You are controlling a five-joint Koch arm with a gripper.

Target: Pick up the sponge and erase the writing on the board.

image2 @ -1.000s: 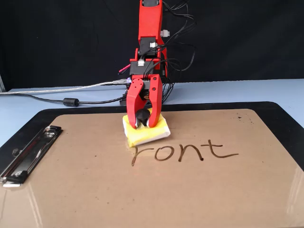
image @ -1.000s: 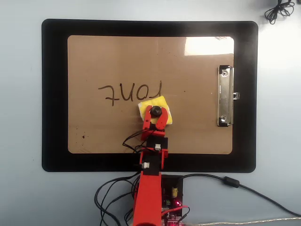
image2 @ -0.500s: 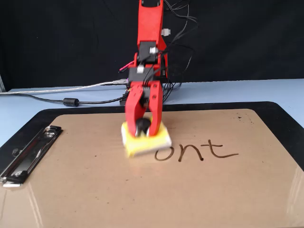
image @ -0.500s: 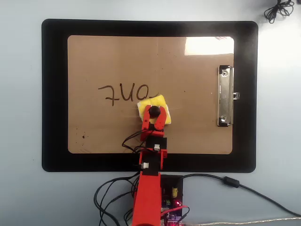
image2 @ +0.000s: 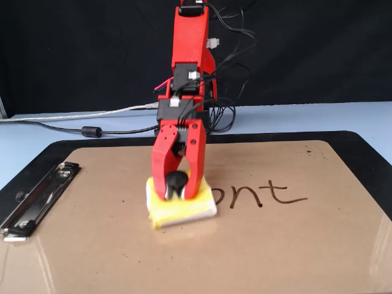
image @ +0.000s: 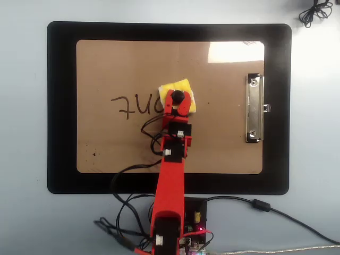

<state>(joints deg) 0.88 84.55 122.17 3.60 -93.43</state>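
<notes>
gripper [image2: 177, 191] low over the board [image2: 184, 257], jaws closed around the black knob of the sponge [image2: 184, 211]; in the fixed view the two red fingers [image2: 160, 174] flank the knob, one on each side, and appear to pinch it. sponge sits flat on the board, yellow pad pressed down under the gripper.

overhead view: sponge [image: 183, 87] near the board's middle, clip [image: 254, 109] well apart to the right. writing [image: 135, 106] runs in a line to the left of the sponge; its nearest stroke disappears at the sponge and gripper [image: 176, 101], so the pad is touching or covering the end of the word. whether letters lie under it cannot be told.

fixed view mirrors this: remaining writing [image2: 263, 195] reads "ont", extending to the right of the sponge, first letter touching the pad's edge.

key relation: the word's long axis lies straight out from the sponge, crosswise to the arm [image: 170, 180]. judgement: erasing is partly along; the rest calls for a sideways sweep along that line, left in the overhead view, keeping the pad pressed flat. risk: knob slipping in the pinch, or pad tilting and skipping strokes.

black mat [image: 61, 106] under the board; cables [image: 127, 207] by the base.
</notes>
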